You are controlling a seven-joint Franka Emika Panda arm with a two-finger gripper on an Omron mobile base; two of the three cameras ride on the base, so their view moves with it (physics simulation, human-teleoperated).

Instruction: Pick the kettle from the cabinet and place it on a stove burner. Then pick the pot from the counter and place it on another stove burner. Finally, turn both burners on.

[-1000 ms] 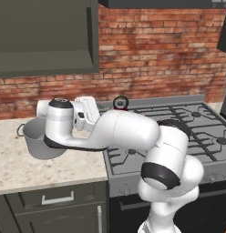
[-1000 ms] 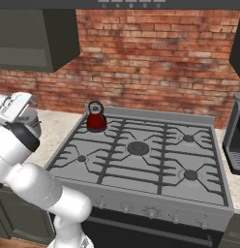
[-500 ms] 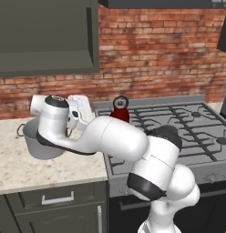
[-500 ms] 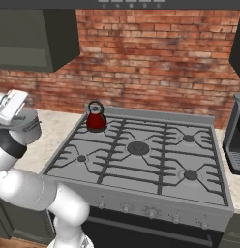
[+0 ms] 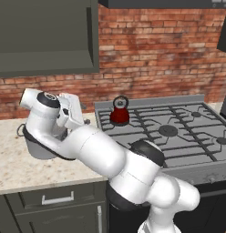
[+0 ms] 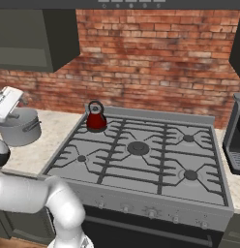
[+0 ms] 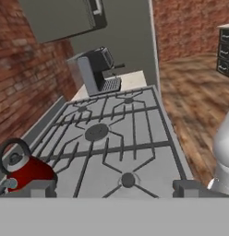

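1. The pot is seen on the counter, just beside the cooktop's edge at about nine o'clock from the stove in the right base view. It is not yet held, so the second pick is judged to be the step in hand.
2. The kettle is already set on the burner at the stove's eleven o'clock corner, upright, handle up.
3. The gripper is seen with its fingers spread as wide as they go and nothing between them. In the hand view it looks along the cooktop rather than down at the pot, so the rim could be missed or clipped if the hand were lowered without being turned.
4. The arm's forearm is draped over and in front of the pot in the left base view. The pot could be nudged along the counter if the arm swung without being lifted.
5. The pot is wide; a grip would probably have to be taken on the rim wall or a loop handle, and a shallow bite could let it tilt or slip.
6. The kettle stands at about three o'clock from the pot, so it could be knocked if the pot were carried low across that corner.
7. A free burner must be chosen; the occupied one would be fouled.
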